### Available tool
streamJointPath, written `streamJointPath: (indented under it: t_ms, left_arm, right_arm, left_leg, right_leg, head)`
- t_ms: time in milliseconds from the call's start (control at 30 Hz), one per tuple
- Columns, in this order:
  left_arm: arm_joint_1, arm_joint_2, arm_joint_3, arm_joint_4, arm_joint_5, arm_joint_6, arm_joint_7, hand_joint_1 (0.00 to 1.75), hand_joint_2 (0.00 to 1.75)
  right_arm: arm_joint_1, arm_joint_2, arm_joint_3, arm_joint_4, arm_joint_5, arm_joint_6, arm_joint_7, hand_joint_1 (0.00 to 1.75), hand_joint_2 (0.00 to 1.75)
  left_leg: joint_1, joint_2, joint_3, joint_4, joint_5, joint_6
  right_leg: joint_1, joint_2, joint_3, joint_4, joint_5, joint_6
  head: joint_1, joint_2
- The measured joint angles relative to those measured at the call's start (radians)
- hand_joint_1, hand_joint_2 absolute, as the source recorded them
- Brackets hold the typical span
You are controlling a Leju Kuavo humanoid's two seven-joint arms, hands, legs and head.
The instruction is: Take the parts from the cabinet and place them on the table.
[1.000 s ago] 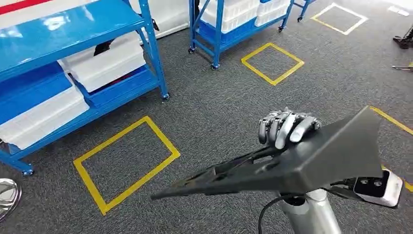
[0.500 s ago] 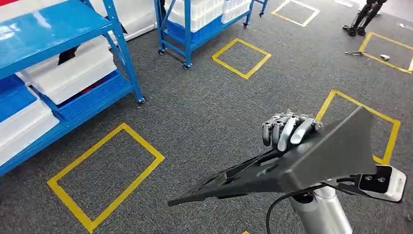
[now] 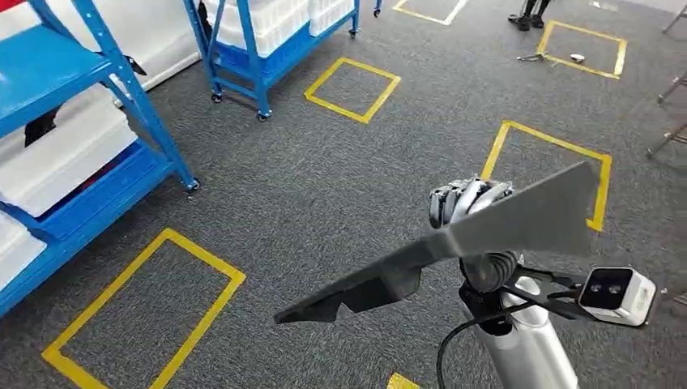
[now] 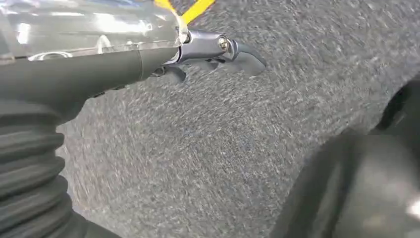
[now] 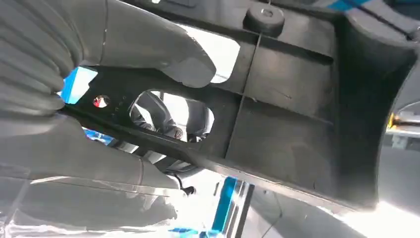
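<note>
Right hand [image 3: 468, 198] clamped on part [image 3: 486, 235], carrying it over carpet [image 3: 324, 186], rack [image 3: 97, 154] off left. Part looks stiff, light, long; I judge it prone to swing, so grip near ribbed middle [image 5: 257, 99]. Left hand [image 4: 213, 52]: open, empty.

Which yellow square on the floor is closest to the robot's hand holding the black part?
The yellow square just beyond the right hand, partly hidden behind the black part. The other yellow squares lie elsewhere on the carpet.
</note>
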Motion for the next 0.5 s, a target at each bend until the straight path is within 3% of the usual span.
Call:
streamJointPath:
  t_ms: [33, 100, 133, 167, 200, 300, 333, 367, 400, 467, 500]
  left_arm:
    - [0.000, 0.000, 0.000, 0.000, 0.000, 0.000, 0.001, 0.00, 1.75]
    - [0.000, 0.000, 0.000, 0.000, 0.000, 0.002, 0.010, 0.00, 1.75]
    - [0.000, 0.000, 0.000, 0.000, 0.000, 0.004, 0.010, 0.00, 1.75]
    - [0.002, -0.001, 0.000, 0.000, 0.000, 0.007, 0.008, 0.00, 1.75]
    - [0.003, -0.002, 0.000, 0.000, 0.001, 0.013, 0.005, 0.00, 1.75]
    - [-0.001, -0.005, 0.000, 0.000, 0.000, 0.026, 0.008, 0.00, 1.75]
    - [-0.005, -0.008, 0.000, -0.002, 0.001, 0.028, 0.009, 0.00, 1.75]
    - [-0.007, -0.005, 0.000, -0.002, 0.001, 0.030, 0.010, 0.00, 1.75]
    - [-0.006, -0.005, 0.000, -0.002, 0.002, 0.030, 0.010, 0.00, 1.75]
    - [-0.002, -0.004, 0.000, -0.002, 0.002, 0.033, 0.018, 0.00, 1.75]
    - [-0.001, -0.004, 0.002, -0.002, 0.002, 0.036, 0.019, 0.00, 1.75]
  right_arm:
    - [0.001, 0.000, 0.002, 0.002, 0.000, -0.001, 0.000, 1.71, 1.75]
    - [0.006, 0.000, 0.005, 0.004, 0.000, -0.001, 0.000, 1.71, 1.75]
    - [0.012, 0.001, 0.008, 0.004, 0.004, -0.001, 0.000, 1.71, 1.75]
    - [0.017, 0.002, 0.011, 0.005, 0.012, 0.001, 0.000, 1.71, 1.75]
    - [0.021, 0.005, 0.015, 0.009, 0.023, 0.002, 0.000, 1.71, 1.75]
    - [0.020, 0.009, 0.023, 0.022, 0.021, 0.007, 0.000, 1.71, 1.75]
    - [0.006, 0.009, 0.023, 0.032, 0.010, -0.003, 0.000, 1.71, 1.75]
    - [-0.015, 0.008, 0.024, 0.037, -0.005, -0.016, 0.001, 1.71, 1.75]
    - [-0.032, 0.005, 0.027, 0.040, -0.019, -0.030, 0.002, 1.71, 1.75]
    - [-0.039, 0.000, 0.038, 0.043, -0.034, -0.046, 0.002, 1.71, 1.75]
    - [-0.036, -0.004, 0.044, 0.046, -0.033, -0.049, 0.002, 1.71, 1.75]
  left_leg:
    - [0.001, 0.000, -0.001, -0.014, 0.027, -0.003]
    - [0.006, -0.007, 0.051, -0.150, 0.122, -0.007]
    - [0.014, -0.036, 0.090, -0.243, 0.169, -0.012]
    - [0.019, -0.087, 0.098, -0.257, 0.141, -0.012]
    - [0.018, -0.085, 0.101, -0.264, 0.144, 0.002]
    - [0.010, -0.054, 0.100, -0.265, 0.148, 0.021]
    - [0.015, -0.040, 0.101, -0.269, 0.152, 0.027]
    - [0.015, -0.030, 0.103, -0.270, 0.151, 0.031]
    - [0.012, -0.019, 0.104, -0.270, 0.150, 0.035]
    - [0.007, 0.004, 0.105, -0.270, 0.147, 0.039]
    - [0.006, 0.015, 0.105, -0.269, 0.146, 0.041]
  right_leg:
    - [-0.002, 0.015, 0.001, 0.002, -0.002, 0.003]
    - [-0.008, 0.045, 0.001, 0.016, -0.009, 0.012]
    - [-0.010, 0.057, -0.001, 0.029, -0.018, 0.019]
    - [-0.008, 0.067, -0.009, 0.040, -0.023, 0.027]
    - [-0.006, 0.085, -0.020, 0.051, -0.025, 0.032]
    - [-0.015, 0.113, -0.027, 0.045, -0.016, 0.049]
    - [-0.015, 0.089, -0.033, 0.053, -0.019, 0.051]
    - [-0.007, 0.029, -0.044, 0.082, -0.036, 0.056]
    - [-0.009, -0.001, -0.073, 0.139, -0.066, 0.062]
    - [-0.012, -0.024, -0.151, 0.291, -0.127, 0.067]
    - [-0.013, -0.026, -0.180, 0.343, -0.135, 0.067]
  head:
    - [0.000, 0.000]
    - [0.000, 0.000]
    - [0.000, 0.000]
    - [0.000, 0.000]
    - [0.000, 0.000]
    - [0.000, 0.000]
    - [0.001, 0.000]
    - [0.001, 0.000]
    - [0.001, 0.000]
    - [0.001, 0.000]
    - [0.001, 0.000]
